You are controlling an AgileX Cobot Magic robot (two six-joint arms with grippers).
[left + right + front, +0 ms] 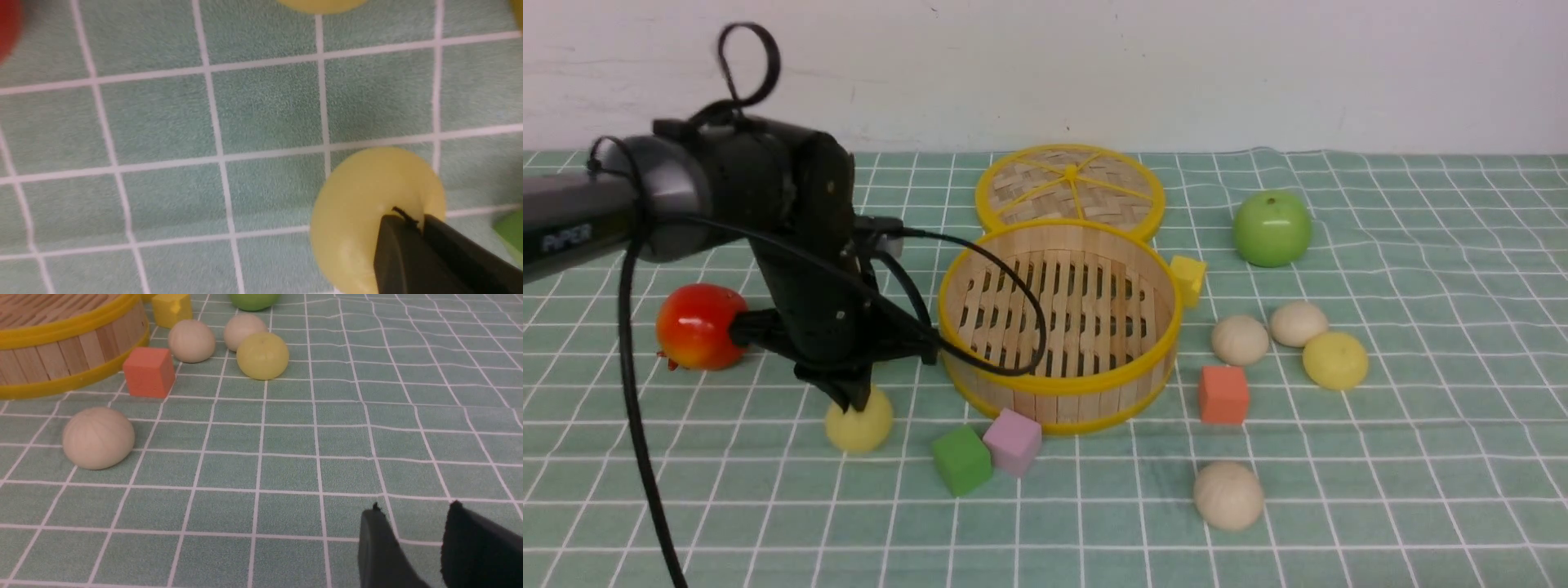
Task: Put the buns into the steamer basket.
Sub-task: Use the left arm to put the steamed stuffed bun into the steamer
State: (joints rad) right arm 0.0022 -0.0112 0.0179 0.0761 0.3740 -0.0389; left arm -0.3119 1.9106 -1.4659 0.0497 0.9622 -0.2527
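Beside the steamer basket (1058,392), my left hand (854,402) is clenched atop a yellow bun (862,431), so I should lift slowly.

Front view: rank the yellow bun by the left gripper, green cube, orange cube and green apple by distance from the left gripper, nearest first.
From the left gripper:
1. yellow bun, directly under its tips.
2. green cube, just to its right, in front of the steamer basket.
3. orange cube, on the basket's far, right side.
4. green apple, back right.
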